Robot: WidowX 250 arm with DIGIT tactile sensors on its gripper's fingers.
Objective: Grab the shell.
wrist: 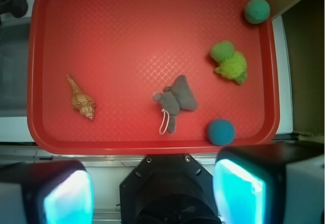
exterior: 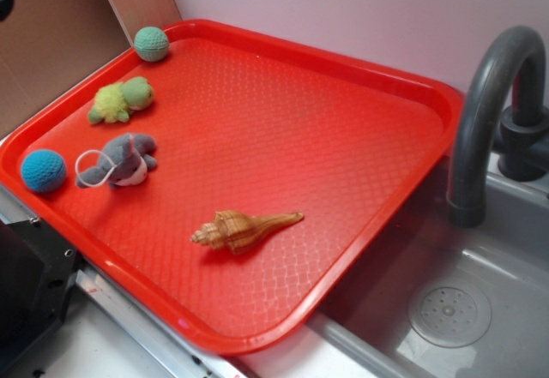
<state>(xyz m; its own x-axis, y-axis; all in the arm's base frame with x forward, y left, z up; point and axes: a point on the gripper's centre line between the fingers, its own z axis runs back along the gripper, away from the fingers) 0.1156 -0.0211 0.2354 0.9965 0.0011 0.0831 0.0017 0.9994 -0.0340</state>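
Observation:
The shell (exterior: 243, 228), tan-brown with darker stripes and a long pointed tail, lies flat on the red tray (exterior: 343, 112) near its front edge. In the wrist view the shell (wrist: 80, 98) sits at the tray's left side, tail pointing up-left. My gripper (wrist: 152, 196) hangs high above the tray's near rim, open wide, with nothing between its blue-lit pads (wrist: 238, 193). It is well away from the shell, which lies up and to the left of it. The gripper does not show in the exterior view.
On the tray (wrist: 152, 10) also lie a grey plush toy (wrist: 175, 100), a green plush turtle (wrist: 229, 61), a blue ball (wrist: 221, 131) and a teal ball (wrist: 257, 10). A grey faucet (exterior: 493, 95) and sink basin (exterior: 446, 309) stand right of the tray.

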